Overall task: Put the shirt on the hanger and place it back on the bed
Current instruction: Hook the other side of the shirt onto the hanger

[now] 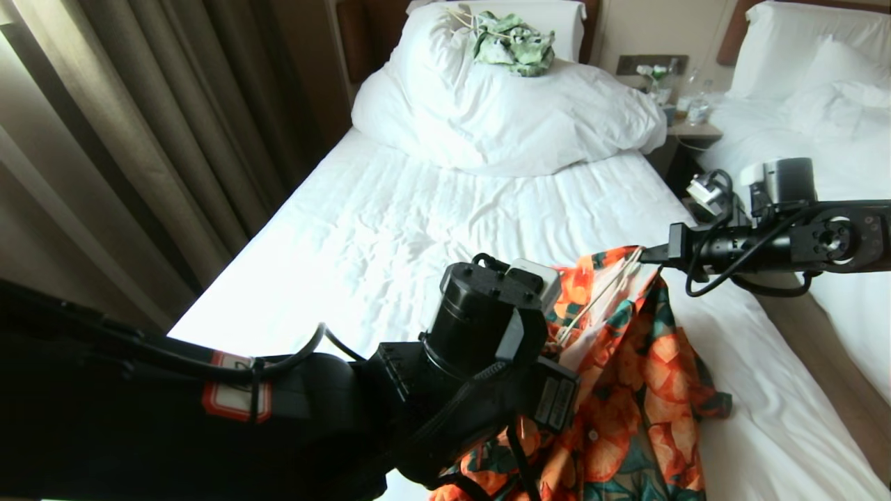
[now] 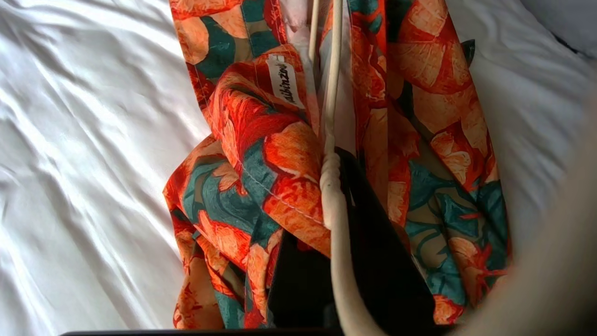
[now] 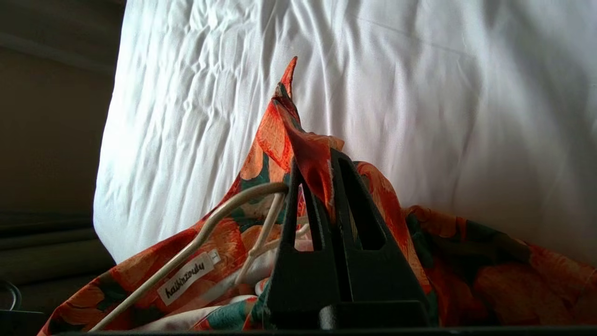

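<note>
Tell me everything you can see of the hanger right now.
The hanger is thin cream-white wire with a twisted neck. It sits partly inside the shirt, lifted above the bed, its arms running past the collar label. The left hand is shut on it at the neck. The right hand, shut on the shirt's fabric, is beside one wire arm. The hook is not clearly visible.

A broad stretch of wrinkled white sheet on the bed [image 1: 390, 229] lies bare between the bundled duvet [image 1: 501, 118] at the head and the shirt [image 1: 626, 390] near the foot — open passage there. The left gripper [image 2: 343, 186], clamped on the hanger [image 2: 332, 93], and the right gripper [image 3: 313, 179], pinching shirt fabric, crowd the near right corner. A dark gap separates the neighbouring bed [image 1: 835, 139].
</note>
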You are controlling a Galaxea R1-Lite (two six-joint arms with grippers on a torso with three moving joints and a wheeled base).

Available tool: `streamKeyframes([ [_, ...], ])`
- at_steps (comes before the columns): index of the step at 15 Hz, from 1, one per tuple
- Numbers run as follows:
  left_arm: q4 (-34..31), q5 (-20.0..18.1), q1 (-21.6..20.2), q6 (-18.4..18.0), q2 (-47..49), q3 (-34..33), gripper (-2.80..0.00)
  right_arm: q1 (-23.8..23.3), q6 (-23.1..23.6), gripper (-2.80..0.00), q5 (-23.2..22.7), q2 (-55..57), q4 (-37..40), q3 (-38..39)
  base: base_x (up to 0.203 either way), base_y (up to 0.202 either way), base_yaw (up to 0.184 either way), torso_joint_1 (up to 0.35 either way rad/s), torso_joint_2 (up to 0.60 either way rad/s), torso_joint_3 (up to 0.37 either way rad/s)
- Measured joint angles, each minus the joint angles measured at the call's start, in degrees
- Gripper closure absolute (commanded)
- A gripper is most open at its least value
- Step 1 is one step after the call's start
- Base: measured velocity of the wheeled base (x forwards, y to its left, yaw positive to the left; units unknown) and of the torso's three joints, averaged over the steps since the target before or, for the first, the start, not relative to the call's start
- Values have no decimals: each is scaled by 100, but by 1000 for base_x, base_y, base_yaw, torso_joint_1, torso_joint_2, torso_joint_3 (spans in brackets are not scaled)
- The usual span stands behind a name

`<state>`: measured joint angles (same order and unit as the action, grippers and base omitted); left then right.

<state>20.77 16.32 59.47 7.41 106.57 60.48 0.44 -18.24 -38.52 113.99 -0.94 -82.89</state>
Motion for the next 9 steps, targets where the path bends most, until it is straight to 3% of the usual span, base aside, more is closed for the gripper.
streamKeyframes([
  [6,11,69,115,-1,205,40,0,7,270,0,5,-239,-183,255,0,0,0,0,0,0],
  [9,4,65,108,0,255,41,0,5,619,0,2,-320,-190,420,0,0,0,0,0,0],
])
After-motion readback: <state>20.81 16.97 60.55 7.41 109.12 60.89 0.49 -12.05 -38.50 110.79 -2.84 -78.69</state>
